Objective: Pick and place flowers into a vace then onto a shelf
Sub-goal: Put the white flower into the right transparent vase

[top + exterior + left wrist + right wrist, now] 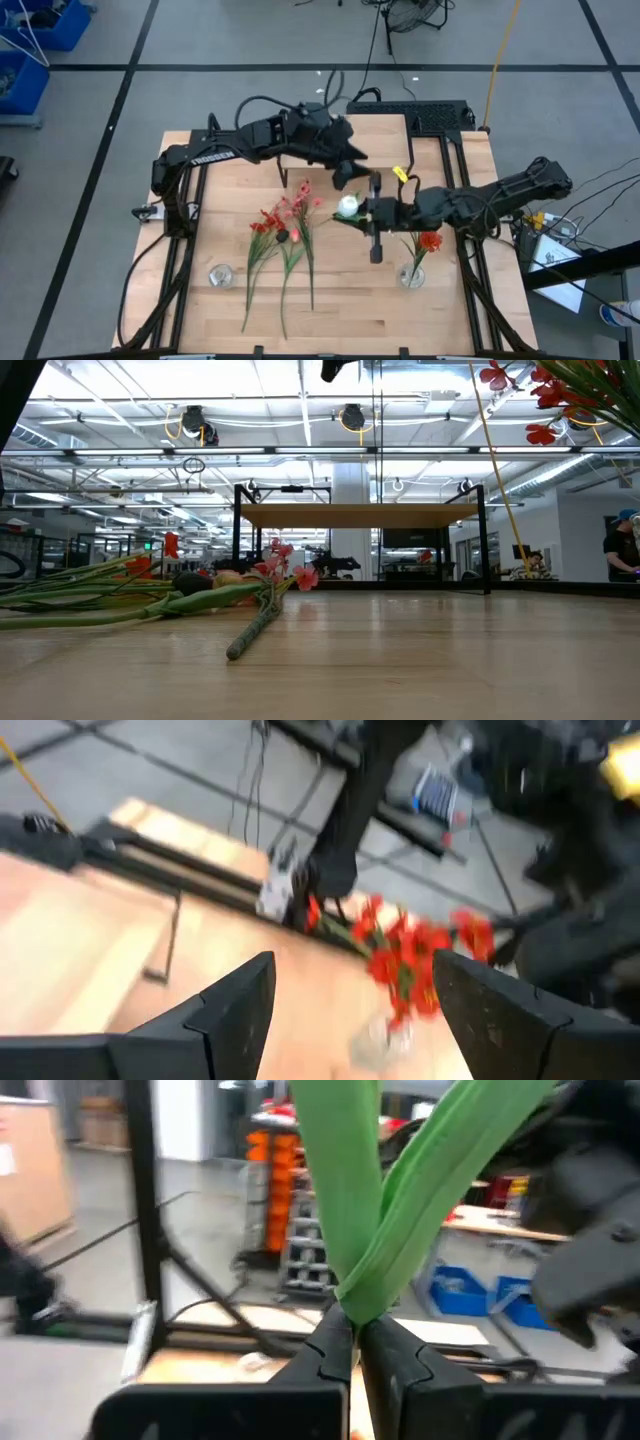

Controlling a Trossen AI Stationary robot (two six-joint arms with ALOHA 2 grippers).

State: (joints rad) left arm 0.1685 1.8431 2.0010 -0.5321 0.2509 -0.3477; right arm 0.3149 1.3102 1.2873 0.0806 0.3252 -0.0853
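My right gripper (362, 213) is high over the table's middle, shut on a flower with a white bud (348, 207). My left gripper (352, 172) hovers open just behind it; its wrist view looks toward a glass vase (385, 1040) that holds red flowers (410, 955). That vase (412, 275) stands on the table near the front right. Several loose flowers (285, 235) lie on the tabletop at centre left. The shelf (360, 515) stands at the back. My right gripper pinches the flower's green stem and leaves (358, 1305) between its two fingers. The fingers lie level and point toward the table's left. The flower is lifted clear of the table, its green leaves rising from the fingertips and the white bud just past them.
A second glass vase (220, 275) stands at the front left with nothing in it. In the low view, red blossoms (545, 400) hang in the upper right, close to the camera. A person (622, 550) shows in the room beyond the table's right side.
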